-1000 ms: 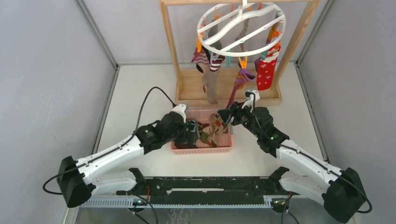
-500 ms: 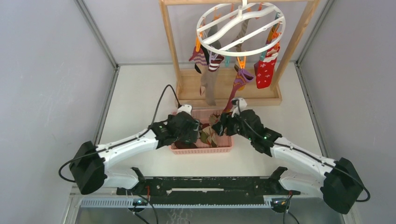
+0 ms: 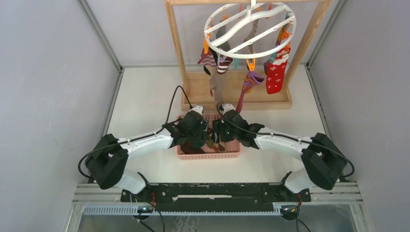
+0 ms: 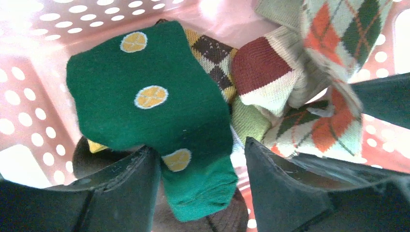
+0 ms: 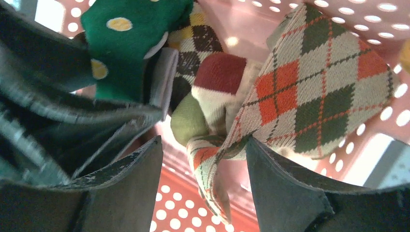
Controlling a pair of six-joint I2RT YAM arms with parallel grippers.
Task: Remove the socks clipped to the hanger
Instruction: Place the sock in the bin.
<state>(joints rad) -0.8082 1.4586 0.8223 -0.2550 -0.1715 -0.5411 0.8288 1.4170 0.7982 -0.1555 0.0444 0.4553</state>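
The white ring hanger (image 3: 227, 54) hangs from the wooden rack with several socks clipped on: a red one (image 3: 275, 75), a purple one (image 3: 250, 82), a grey one (image 3: 218, 87) and a striped one (image 3: 209, 59). Both grippers are down inside the pink basket (image 3: 208, 155). My left gripper (image 3: 199, 136) is open; the end of a green sock with yellow dots (image 4: 145, 96) lies loose between its fingers (image 4: 121, 188). My right gripper (image 3: 218, 135) is open; a fold of an orange-and-green argyle sock (image 5: 314, 87) hangs between its fingers (image 5: 285, 188).
The basket also holds a maroon-and-cream sock (image 4: 263, 72) and a brown argyle sock (image 4: 212, 53). Its perforated wall (image 4: 29, 121) is close on the left. The wooden rack's base (image 3: 193, 92) stands just behind the basket. Grey walls enclose the table.
Both arms have reached forward and inward. The right gripper has come left and down into the basket beside the left gripper. The hanger has swayed slightly.
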